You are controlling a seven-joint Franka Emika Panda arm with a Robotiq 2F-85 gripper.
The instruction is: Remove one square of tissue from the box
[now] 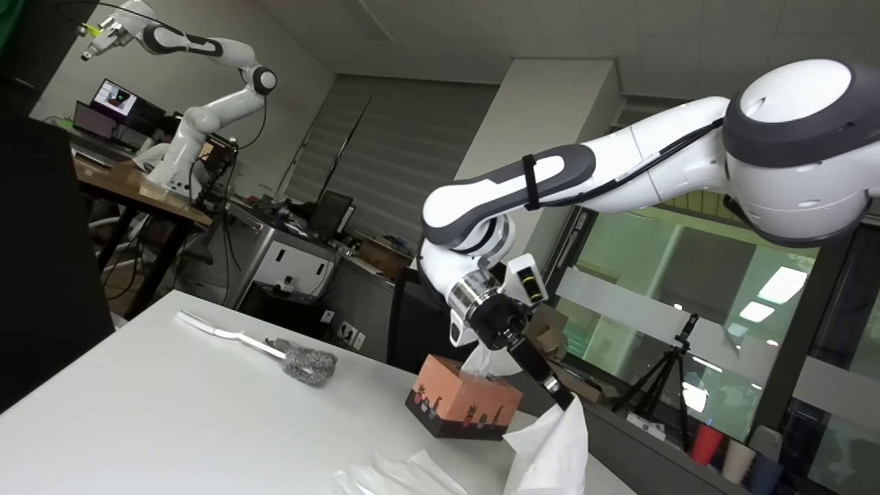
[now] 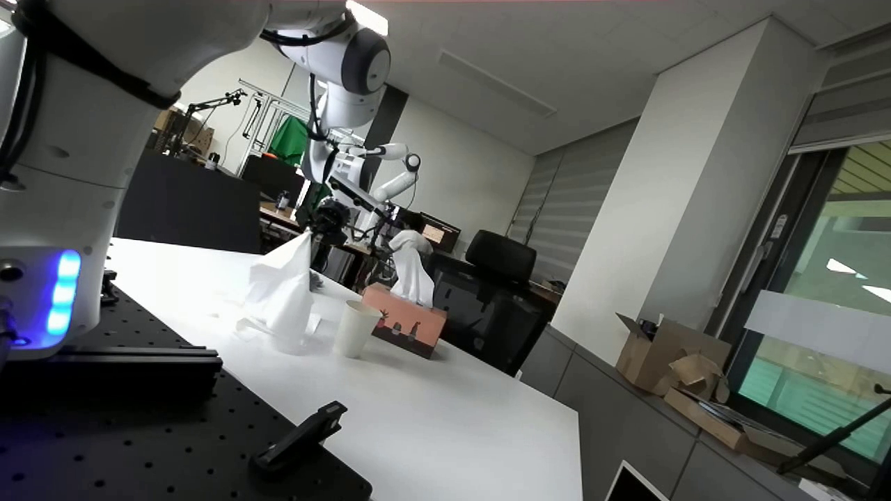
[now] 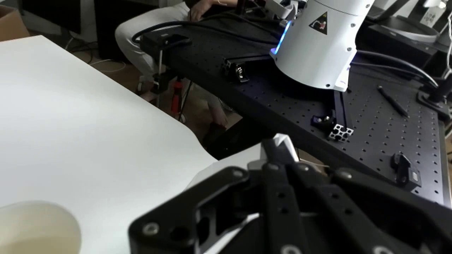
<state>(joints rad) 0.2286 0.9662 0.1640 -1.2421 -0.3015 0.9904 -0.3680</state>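
Bright patches (image 1: 782, 284) glare in the window glass (image 1: 729, 268) in both exterior views. A blue light strip (image 2: 63, 292) tints the robot base (image 2: 76, 223) violet in an exterior view where the hanging tissue (image 2: 282, 292) nearly washes out against the bright tabletop (image 2: 445, 410); in the wrist view, the foreground gripper (image 3: 280, 151) and cup (image 3: 39, 220) are softly blurred.

An exterior view shows two white-and-grey jointed robot arms (image 1: 636, 144), one upper left, one upper right; one black gripper (image 1: 564, 401); one orange-and-black cardboard tissue box (image 1: 474, 409), lower centre; one white-handled, grey-headed brush (image 1: 299, 361), left. One off-white round cup (image 2: 353, 330) stands left of centre in an exterior view. White paper tissue (image 1: 550, 454) shows in three places, number of sheets unclear.
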